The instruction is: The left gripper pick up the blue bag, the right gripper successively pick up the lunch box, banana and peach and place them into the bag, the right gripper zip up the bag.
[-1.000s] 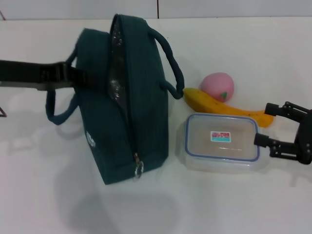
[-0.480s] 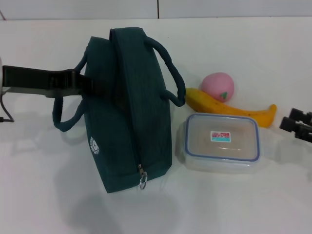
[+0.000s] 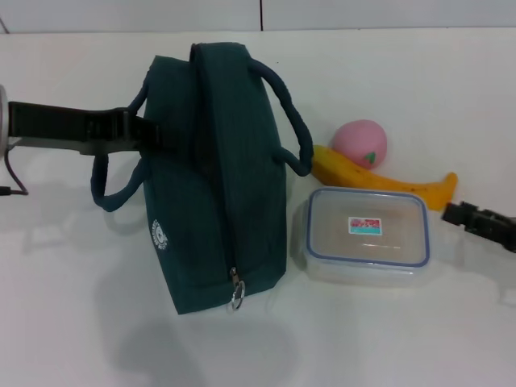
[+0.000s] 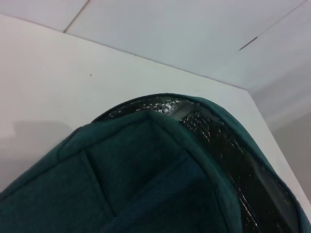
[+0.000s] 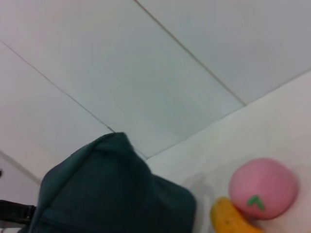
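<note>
The blue bag point(image 3: 218, 177) stands on end on the white table, zipper ring pull point(image 3: 236, 298) at its near end. My left gripper point(image 3: 135, 134) reaches in from the left and is shut on the bag's upper side by one loop handle. The left wrist view shows the bag point(image 4: 146, 184) close up, its shiny lining showing at the open seam. The lunch box point(image 3: 367, 235) lies right of the bag, with the banana point(image 3: 379, 181) and the peach point(image 3: 360, 143) behind it. My right gripper point(image 3: 455, 215) sits low at the right edge, just right of the lunch box and touching nothing.
The table's back edge point(image 3: 387, 30) meets a pale wall. The bag's other handle point(image 3: 294, 133) arches toward the banana's tip. In the right wrist view the peach point(image 5: 262, 188) and banana point(image 5: 228, 218) lie beside the bag point(image 5: 107, 189).
The bag has shifted a little to the right and turned, so its lining no longer shows from the head. The right gripper drew back from the lunch box toward the right edge.
</note>
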You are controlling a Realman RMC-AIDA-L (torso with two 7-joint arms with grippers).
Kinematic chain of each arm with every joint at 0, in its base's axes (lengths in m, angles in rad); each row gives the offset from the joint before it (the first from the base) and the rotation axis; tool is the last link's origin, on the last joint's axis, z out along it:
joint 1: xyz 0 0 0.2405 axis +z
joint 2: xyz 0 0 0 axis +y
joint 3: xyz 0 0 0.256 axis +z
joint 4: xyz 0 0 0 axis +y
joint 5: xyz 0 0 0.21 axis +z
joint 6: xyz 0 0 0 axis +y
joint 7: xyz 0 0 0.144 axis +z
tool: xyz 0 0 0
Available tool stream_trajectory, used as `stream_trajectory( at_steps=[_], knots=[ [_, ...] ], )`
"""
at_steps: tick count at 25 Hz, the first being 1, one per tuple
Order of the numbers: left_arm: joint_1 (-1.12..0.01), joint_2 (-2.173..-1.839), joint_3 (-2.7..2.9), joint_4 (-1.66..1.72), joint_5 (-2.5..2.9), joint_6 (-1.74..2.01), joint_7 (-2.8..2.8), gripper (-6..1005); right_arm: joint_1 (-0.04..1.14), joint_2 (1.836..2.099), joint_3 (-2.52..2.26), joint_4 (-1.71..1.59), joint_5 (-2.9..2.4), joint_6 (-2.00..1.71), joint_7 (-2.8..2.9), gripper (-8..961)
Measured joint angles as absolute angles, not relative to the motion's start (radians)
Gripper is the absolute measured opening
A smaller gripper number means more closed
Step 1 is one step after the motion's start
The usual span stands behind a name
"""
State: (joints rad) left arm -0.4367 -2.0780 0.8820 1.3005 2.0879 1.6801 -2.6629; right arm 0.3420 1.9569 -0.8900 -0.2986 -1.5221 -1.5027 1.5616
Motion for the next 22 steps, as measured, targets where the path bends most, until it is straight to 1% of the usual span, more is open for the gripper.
stream_trajectory(
  at_steps=[4, 7, 10, 22],
  knots=[
    [-0.443, -2.078, 0.882, 1.300, 2.088, 1.680, -2.663, 30, 0.385, 1.967, -0.894, -0.231, -1.525, -1.492, 1.582, 767],
    [-0.443, -2.079, 0.882, 1.300, 2.088, 1.680, -2.664, 30, 0.395, 1.975, -0.897, -0.211, -1.533, -1.477, 1.613, 764],
    [-0.444, -2.078, 0.881, 1.295, 2.088, 1.679, -2.664, 29, 0.396, 1.979, -0.898, -0.210, -1.553, -1.470, 1.655, 762],
    [-0.445, -2.075, 0.879, 1.279, 2.090, 1.667, -2.662, 29, 0.384, 1.963, -0.893, -0.209, -1.564, -1.504, 1.790, 754]
  ],
)
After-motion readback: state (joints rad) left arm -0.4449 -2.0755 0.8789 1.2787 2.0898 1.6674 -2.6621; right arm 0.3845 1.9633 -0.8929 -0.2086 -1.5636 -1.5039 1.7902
